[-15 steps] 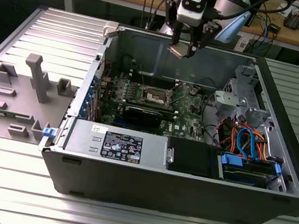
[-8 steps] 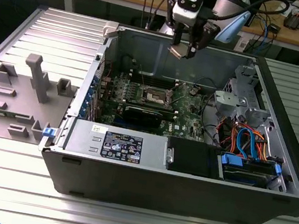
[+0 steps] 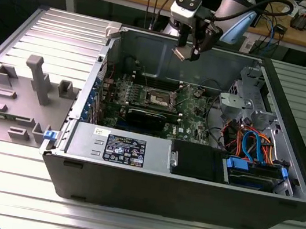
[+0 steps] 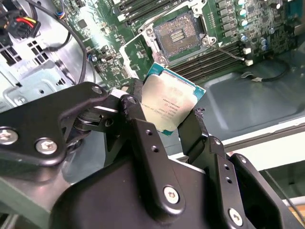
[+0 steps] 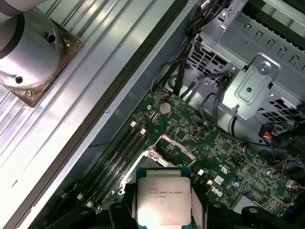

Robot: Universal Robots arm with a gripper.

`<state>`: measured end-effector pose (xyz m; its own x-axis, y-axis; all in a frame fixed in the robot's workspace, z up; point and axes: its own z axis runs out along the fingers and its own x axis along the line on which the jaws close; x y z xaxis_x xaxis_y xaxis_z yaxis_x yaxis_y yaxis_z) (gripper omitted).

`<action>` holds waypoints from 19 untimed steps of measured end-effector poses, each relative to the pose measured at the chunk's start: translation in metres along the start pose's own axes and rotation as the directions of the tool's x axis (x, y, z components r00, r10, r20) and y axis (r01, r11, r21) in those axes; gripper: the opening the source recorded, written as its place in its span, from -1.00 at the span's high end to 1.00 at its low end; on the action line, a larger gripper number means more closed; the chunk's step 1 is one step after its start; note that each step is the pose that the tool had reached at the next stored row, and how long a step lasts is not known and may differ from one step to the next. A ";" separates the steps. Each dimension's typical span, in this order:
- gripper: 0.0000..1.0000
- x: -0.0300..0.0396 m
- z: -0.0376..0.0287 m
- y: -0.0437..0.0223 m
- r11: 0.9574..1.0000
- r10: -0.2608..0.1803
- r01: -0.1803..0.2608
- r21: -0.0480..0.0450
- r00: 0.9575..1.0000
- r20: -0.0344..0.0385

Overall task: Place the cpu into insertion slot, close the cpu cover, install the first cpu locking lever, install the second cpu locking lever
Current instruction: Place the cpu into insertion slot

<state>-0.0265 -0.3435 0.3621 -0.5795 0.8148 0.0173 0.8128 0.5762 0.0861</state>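
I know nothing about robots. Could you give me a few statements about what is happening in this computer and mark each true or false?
1. The black pincer grips the small flat square chip with a silver-grey metal top. True.
2. That chip sits inside the square dark socket with a silver rim. False: the socket is empty, and the chip is held in the air over the case.
3. The dark grey metal computer case lies open, with its insides showing. True.
4. The grey plastic tray of blocks lies on the exterior view's right of the case. False: it lies on the exterior view's left.
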 end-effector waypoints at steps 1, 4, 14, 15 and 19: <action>-0.08 0.0000 0.0000 0.0000 1.000 0.001 -0.001 0.000 1.000 0.000; -0.08 0.0000 0.0001 0.0000 1.000 0.001 -0.001 0.000 1.000 0.000; -0.08 0.0000 0.0022 -0.0001 1.000 -0.001 0.000 0.015 1.000 0.022; -0.08 0.0000 0.0029 -0.0002 1.000 -0.001 0.000 0.016 1.000 0.023; -0.08 0.0003 0.0070 -0.0003 0.999 0.004 -0.006 0.035 0.999 0.050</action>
<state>-0.0265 -0.3430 0.3551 -0.5727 0.8192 -0.0321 0.8176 0.5735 0.0512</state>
